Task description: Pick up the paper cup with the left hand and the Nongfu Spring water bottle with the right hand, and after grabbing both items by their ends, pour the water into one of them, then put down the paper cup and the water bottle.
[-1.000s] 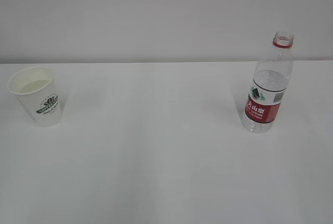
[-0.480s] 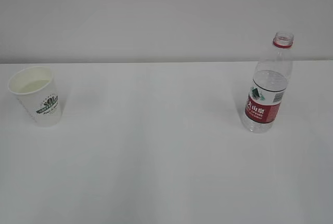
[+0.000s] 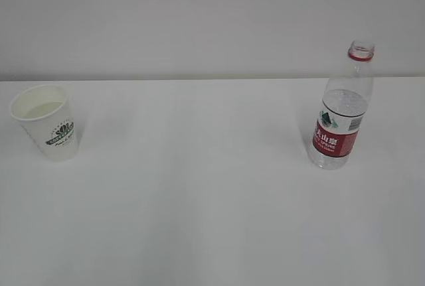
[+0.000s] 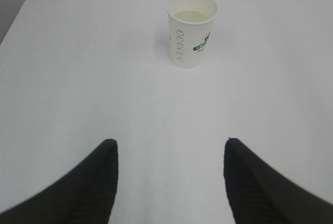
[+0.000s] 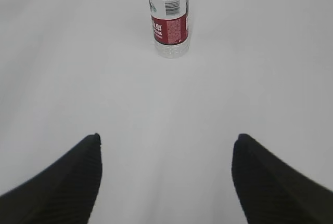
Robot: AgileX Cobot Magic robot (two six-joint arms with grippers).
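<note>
Neither arm shows in the exterior view. In the left wrist view, the left end effector [image 4: 170, 148] hangs well above the surface [image 4: 78, 78] with its two black fingers [image 4: 99, 180] spread well apart and nothing between them; only the ribbed fingertips enter from the bottom edge. In the right wrist view, the right end effector [image 5: 166, 143] is posed alike, its black fingers [image 5: 260, 177] set wider still, empty, tips pointing forward and touching nothing. Wrists and upper links of both arms lie out of view.

A white table [image 3: 212, 219] bears a paper cup [image 3: 46, 122] and water bottle [image 3: 342, 110] (both upright).
</note>
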